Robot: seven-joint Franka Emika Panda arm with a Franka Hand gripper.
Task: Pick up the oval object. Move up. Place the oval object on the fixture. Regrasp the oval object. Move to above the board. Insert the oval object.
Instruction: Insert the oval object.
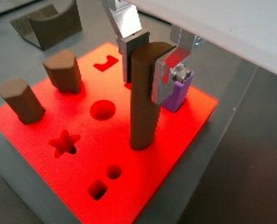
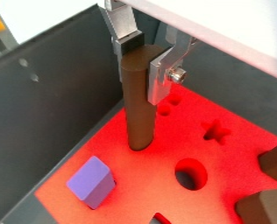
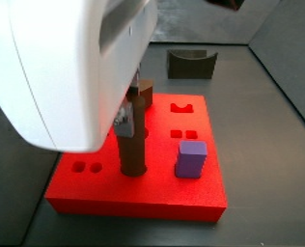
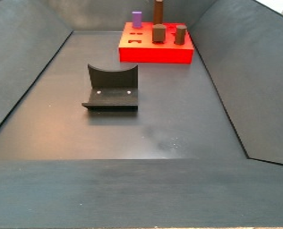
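Oval object (image 1: 142, 96) stands upright on the board (image 1: 59, 171), its long axis vertical and its lower end down at the board's surface, apparently just entering a hole near 1 edge; I judge insertion to be only at its start. The board, largest thing here, lies at the far end of the floor in a side view (image 4: 155, 52), with the fixture (image 4: 112, 89) well apart from it, nearer the floor's middle.

The gripper (image 1: 151, 54) hangs straight above the board, arm pointing down, in line with the peg's axis. Its 2 silver fingers (image 2: 165, 70) flank the peg's top on opposite sides. Whether the pads press on it or have let go I cannot tell.

Other pieces on the board: 2 short brown pegs (image 1: 64, 72), and a purple block (image 3: 190, 159) just beside the oval object, apart from it.

Once the peg is fully seated, the next move calls only for a straight lift along that vertical axis.
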